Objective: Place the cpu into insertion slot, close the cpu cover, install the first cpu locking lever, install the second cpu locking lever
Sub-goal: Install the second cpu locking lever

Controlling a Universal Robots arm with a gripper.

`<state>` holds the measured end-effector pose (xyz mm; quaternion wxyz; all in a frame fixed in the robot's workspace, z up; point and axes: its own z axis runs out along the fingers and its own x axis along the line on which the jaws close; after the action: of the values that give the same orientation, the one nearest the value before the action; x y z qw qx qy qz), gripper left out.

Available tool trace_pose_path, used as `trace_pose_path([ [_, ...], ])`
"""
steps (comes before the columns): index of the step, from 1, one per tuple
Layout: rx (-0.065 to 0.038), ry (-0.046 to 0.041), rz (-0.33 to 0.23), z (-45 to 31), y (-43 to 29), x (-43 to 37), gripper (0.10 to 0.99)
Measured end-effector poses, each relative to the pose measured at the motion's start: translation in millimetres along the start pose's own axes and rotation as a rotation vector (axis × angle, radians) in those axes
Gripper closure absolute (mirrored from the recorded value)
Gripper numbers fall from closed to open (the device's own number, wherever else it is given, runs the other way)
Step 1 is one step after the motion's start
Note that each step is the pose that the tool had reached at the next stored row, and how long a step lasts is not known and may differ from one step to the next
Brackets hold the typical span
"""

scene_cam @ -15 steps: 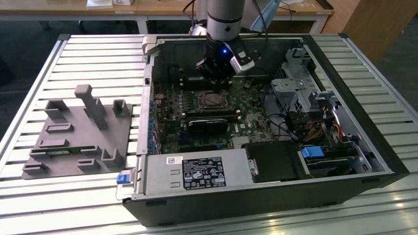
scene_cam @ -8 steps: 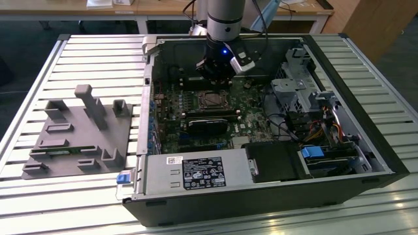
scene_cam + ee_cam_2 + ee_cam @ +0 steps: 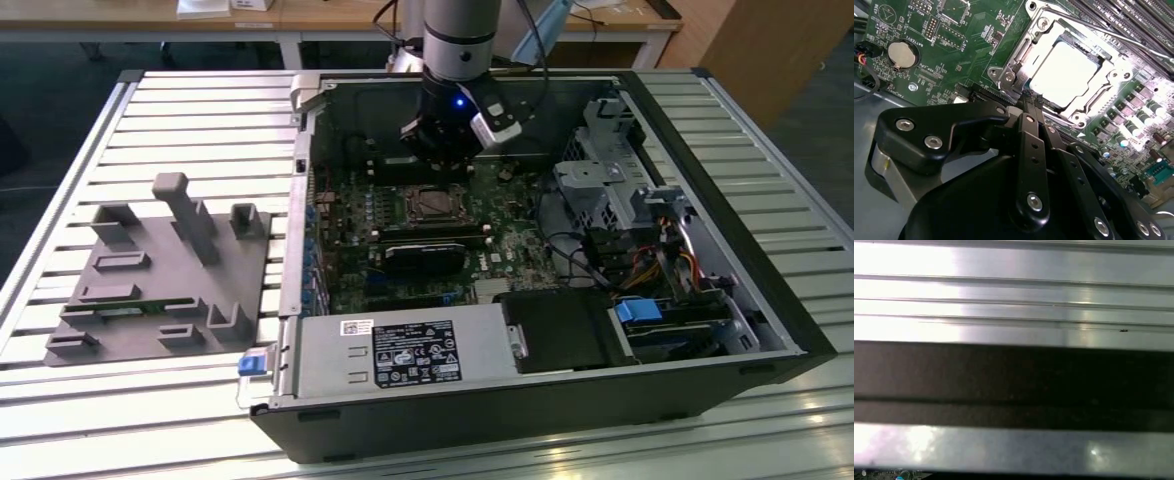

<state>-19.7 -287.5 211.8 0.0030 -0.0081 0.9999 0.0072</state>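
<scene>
The gripper (image 3: 1030, 102) is hanging just over one corner of the insertion slot (image 3: 1066, 75), its fingers (image 3: 1026, 125) drawn together to a narrow point and gripping nothing that I can make out; in the exterior view the gripper (image 3: 443, 165) is standing inside the open computer case (image 3: 747, 300), at the slot's (image 3: 434, 203) far edge; the cpu (image 3: 1066, 72) is already sitting in the slot, its pale metal top glaring under the light, so the first step looks done; the cpu cover (image 3: 1019, 55) is lying flat around the chip, so closing seems done too, though whether it is fully seated I cannot tell; one thin locking lever (image 3: 1104, 37) is running along the slot's side, and whether either lever is latched I cannot tell, so the lever work is probably what is left; round about, a coin battery (image 3: 902, 54) is sitting on the green board (image 3: 954, 45) well away from the slot, memory slots (image 3: 1134, 20) are crowding the slot's other side, and a grey fixture tray (image 3: 160, 270) is resting on the slatted table (image 3: 80, 130) beside the case.
</scene>
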Motion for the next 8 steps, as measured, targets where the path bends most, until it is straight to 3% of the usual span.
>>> trace_pose_path([
  [8, 0.000, 0.0001, 0.000, -9.2, 0.1, -0.1, 0.980],
])
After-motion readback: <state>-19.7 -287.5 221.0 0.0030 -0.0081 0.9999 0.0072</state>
